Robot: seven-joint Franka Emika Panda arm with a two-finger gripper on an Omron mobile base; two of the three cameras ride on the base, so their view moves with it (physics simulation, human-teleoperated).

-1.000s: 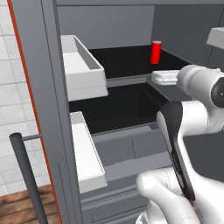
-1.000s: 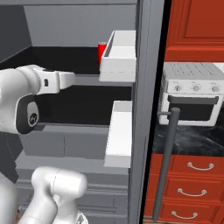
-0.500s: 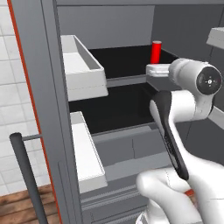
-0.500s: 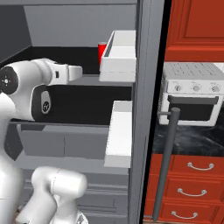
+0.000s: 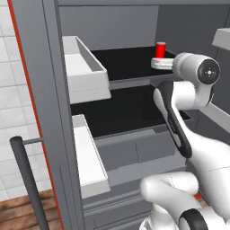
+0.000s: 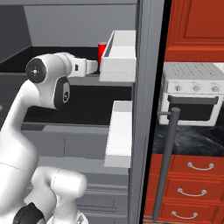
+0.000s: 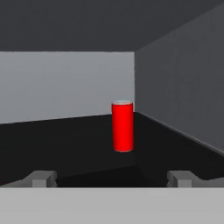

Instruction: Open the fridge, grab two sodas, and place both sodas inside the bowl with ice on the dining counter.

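Fridge [image 5: 40, 90] shelf: level arm, wide-spread pincer [image 7: 111, 177]

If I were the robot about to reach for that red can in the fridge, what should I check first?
1. Fridge door open: ok.
2. Soda can upright on the dark shelf: ok.
3. Fingers spread wider than the can: ok.
4. Can lined up between the fingers: ok in the hand view.
5. Fingers around the can yet: not ok, it stands farther back.
6. Second soda located: cannot tell.
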